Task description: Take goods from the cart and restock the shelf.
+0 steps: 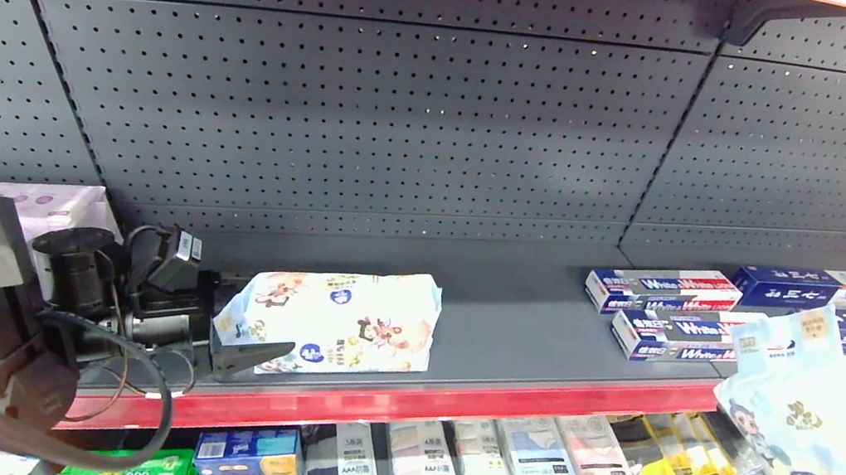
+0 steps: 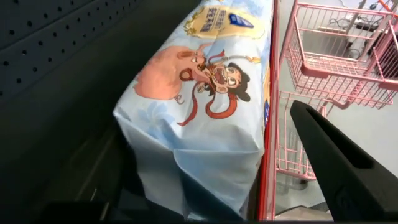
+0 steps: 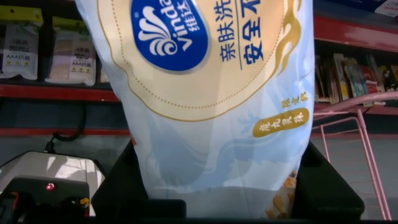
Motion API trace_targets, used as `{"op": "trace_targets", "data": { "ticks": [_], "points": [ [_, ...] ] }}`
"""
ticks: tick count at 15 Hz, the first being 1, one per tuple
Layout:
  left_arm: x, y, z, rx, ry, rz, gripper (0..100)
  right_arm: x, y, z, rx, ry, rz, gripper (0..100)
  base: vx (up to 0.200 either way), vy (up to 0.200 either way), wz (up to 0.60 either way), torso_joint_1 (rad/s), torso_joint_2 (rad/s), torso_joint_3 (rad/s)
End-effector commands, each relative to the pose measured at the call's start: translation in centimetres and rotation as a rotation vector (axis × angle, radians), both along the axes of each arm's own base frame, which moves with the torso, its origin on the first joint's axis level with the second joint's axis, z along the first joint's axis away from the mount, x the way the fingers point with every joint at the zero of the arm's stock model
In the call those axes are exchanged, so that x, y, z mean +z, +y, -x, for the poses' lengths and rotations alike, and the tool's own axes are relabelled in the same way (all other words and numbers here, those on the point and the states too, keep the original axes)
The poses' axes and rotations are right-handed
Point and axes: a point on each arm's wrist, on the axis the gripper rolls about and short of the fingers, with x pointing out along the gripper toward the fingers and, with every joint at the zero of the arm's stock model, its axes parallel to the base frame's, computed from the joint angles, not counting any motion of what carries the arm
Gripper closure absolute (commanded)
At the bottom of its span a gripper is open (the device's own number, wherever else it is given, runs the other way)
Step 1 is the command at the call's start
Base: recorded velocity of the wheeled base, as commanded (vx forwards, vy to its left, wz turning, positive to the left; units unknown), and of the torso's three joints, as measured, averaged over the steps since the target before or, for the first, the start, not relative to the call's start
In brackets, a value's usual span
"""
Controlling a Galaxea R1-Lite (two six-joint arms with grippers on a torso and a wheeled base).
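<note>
Black right gripper [image 3: 224, 190]: clamped on one end of the held tissue pack [image 3: 211, 93], a finger on each side, with the pack standing up out of it.
Held tissue pack: up in front of the right end of the shelf [image 1: 511, 318], not on it yet.
Handling: my guess is light, squishy and wrapped in slick film, so it'll flop and can slide in the grip. You'd want to hold it across the full short end, not the thin crimped seal.
Left gripper [image 1: 242, 324]: open, straddling the end of the shelved tissue pack [image 1: 335, 321]. The near finger [image 2: 336, 168] sits clear of the wrap.
Shelved tissue pack: lying flat near the shelf's red front lip, left of middle.
Neighbours: toothpaste boxes [image 1: 662, 292] well apart to the right, a pale pink pack [image 1: 51, 203] behind the left arm.
Cart [image 2: 339, 53]: pink wire, just past the shelf edge.
Hard to see: the left gripper's far finger is lost in shadow, so you can't tell if it touches. The right fingertips are hidden behind the pack. What's left in the cart, can't tell.
</note>
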Motion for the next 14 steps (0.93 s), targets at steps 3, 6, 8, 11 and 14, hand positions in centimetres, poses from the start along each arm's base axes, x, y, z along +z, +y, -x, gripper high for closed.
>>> {"op": "trace_targets", "data": {
  "ticks": [3,6,8,11,14],
  "points": [
    [1.9,1.4,0.6,0.036,-0.055,0.003,0,0.1,0.0,-0.1,0.005,0.000,-0.001,100,0.000,0.000,0.00,0.000,0.00,0.000],
    [3.7,2.6,1.2,0.074,-0.108,0.001,0,0.3,0.0,-0.2,0.010,-0.005,-0.002,100,0.000,0.000,0.00,0.000,0.00,0.000],
    [4.6,3.0,2.5,0.095,-0.092,0.016,0,0.3,0.0,-0.2,0.014,-0.009,-0.001,100,0.000,0.000,0.00,0.000,0.00,0.000],
    [6.1,3.1,4.7,0.107,-0.069,0.042,0,0.6,0.0,-0.4,0.017,-0.012,-0.003,100,0.000,0.000,0.00,0.000,0.00,0.000],
    [7.2,2.9,7.0,0.102,-0.092,0.041,0,0.7,0.0,-0.4,0.019,-0.017,-0.003,100,0.000,0.000,0.00,0.000,0.00,0.000]
  ]
}}
